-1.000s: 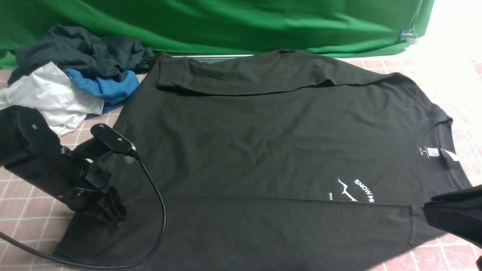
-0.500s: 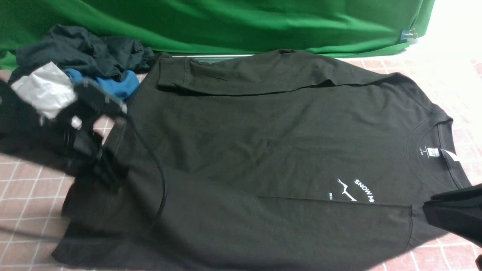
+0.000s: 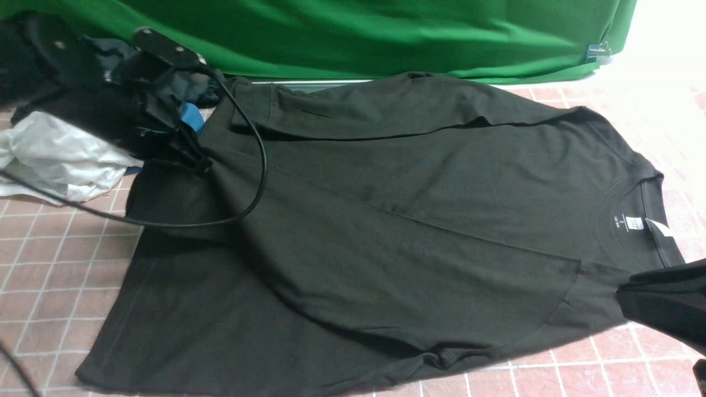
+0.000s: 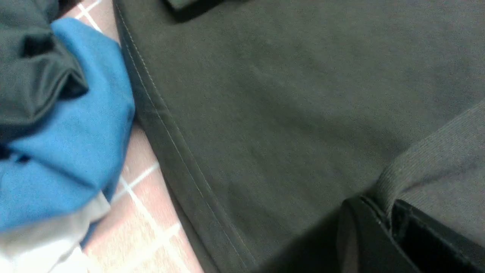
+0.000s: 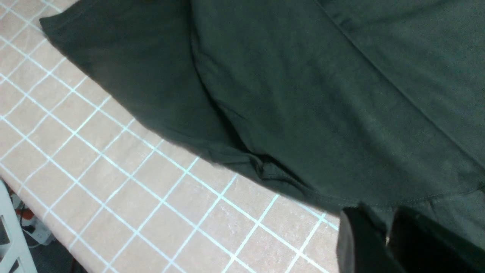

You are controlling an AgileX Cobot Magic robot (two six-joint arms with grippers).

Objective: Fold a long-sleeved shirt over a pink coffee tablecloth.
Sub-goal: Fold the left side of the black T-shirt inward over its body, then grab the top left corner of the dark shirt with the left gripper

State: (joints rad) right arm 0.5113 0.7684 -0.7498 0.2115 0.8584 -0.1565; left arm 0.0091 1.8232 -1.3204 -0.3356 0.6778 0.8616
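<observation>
The black long-sleeved shirt (image 3: 413, 182) lies spread on the pink coffee tablecloth (image 3: 55, 264), collar and white neck tag (image 3: 659, 227) to the right. My left gripper (image 3: 201, 165) is raised at the back left, shut on the ribbed cuff (image 4: 428, 167) of the near sleeve, which stretches diagonally across the body. The SNOW print is hidden under that sleeve. In the left wrist view the left gripper (image 4: 388, 216) pinches the cuff. My right gripper (image 3: 620, 300) sits at the front right, slightly open above the shirt fabric by the shoulder seam; the right wrist view shows it (image 5: 386, 223) over that cloth.
A pile of white (image 3: 60, 160) and blue (image 3: 192, 118) garments lies at the back left, partly behind my left arm. The green backdrop (image 3: 358, 33) hangs along the back. A black cable (image 3: 259, 165) loops over the shirt. The table's front edge (image 5: 22, 189) shows in the right wrist view.
My left gripper has swung from the front left up to the back left, pulling the sleeve across the shirt body and covering the print. The right gripper has stayed put.
</observation>
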